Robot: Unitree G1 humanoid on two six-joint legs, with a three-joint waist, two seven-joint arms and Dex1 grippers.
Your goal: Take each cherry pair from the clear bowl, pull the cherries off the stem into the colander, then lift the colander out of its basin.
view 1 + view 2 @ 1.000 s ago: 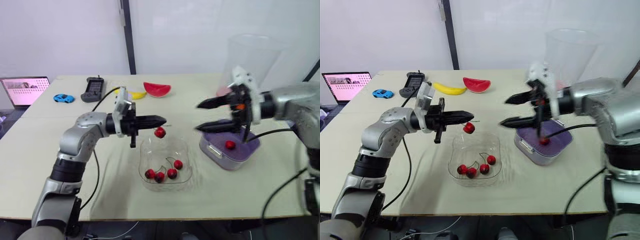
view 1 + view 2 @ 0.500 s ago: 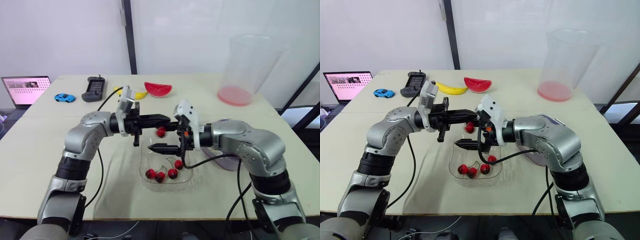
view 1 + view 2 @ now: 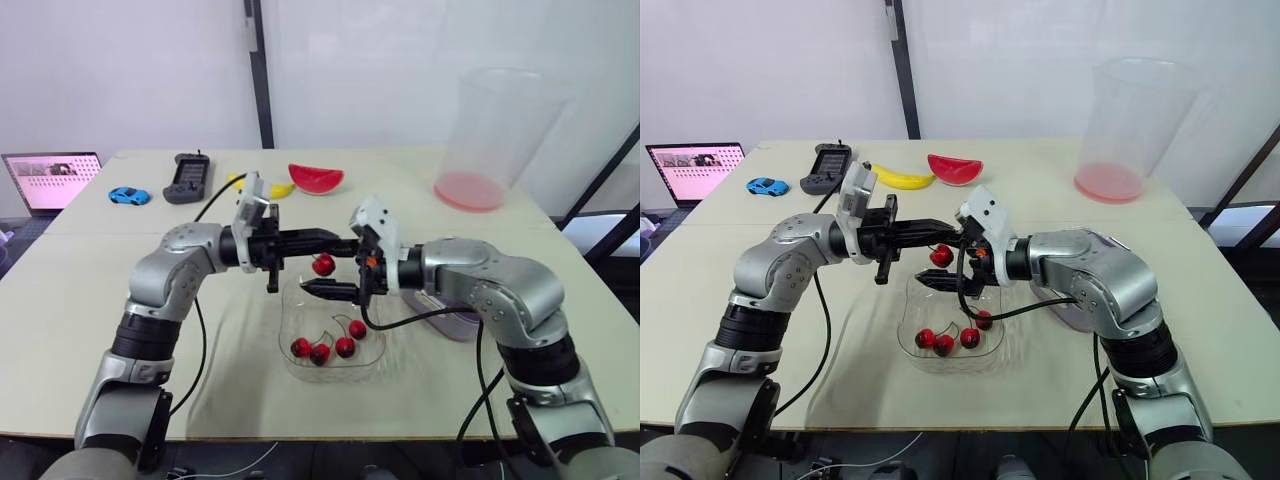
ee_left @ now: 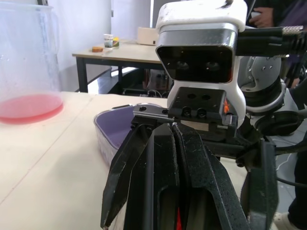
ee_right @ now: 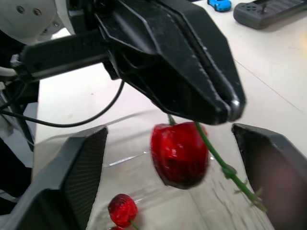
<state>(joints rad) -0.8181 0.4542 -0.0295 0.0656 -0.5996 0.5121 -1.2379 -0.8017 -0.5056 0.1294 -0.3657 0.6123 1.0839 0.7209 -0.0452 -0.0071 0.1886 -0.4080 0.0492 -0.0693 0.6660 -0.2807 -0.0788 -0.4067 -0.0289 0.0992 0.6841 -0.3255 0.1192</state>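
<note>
Left pincer (image 3: 337, 240) is pressed shut on a green stem (image 5: 211, 148), reaching out level above the far rim of the clear bowl (image 3: 372, 350). One red cherry (image 3: 323, 265) hangs from that stem just under the black tips, in the air over the bowl. In the right wrist view a second strand of the stem runs on past the cherry.

Facing it, the right pincer (image 3: 941, 260) is spread wide, with one finger above and one below, and the hanging cherry lies between them, touched by neither. The upper finger sits close to the left pincer's tips.

Four more cherries (image 3: 330, 345) lie in the bottom of the bowl, clustered toward its near side, their stems curving up among them.

On the robot's right of the bowl, the purple colander (image 4: 115, 127) rests on the table (image 3: 80, 290). The right arm covers most of it, so colander and basin cannot be told apart with confidence.

Along the far side of the table lie a watermelon slice (image 3: 316, 179), a banana (image 3: 275, 189), a game controller (image 3: 187, 178), a blue toy car (image 3: 127, 196) and a laptop (image 3: 50, 180). A tall clear tub (image 3: 490, 135) with a pink base stands at the far right.
</note>
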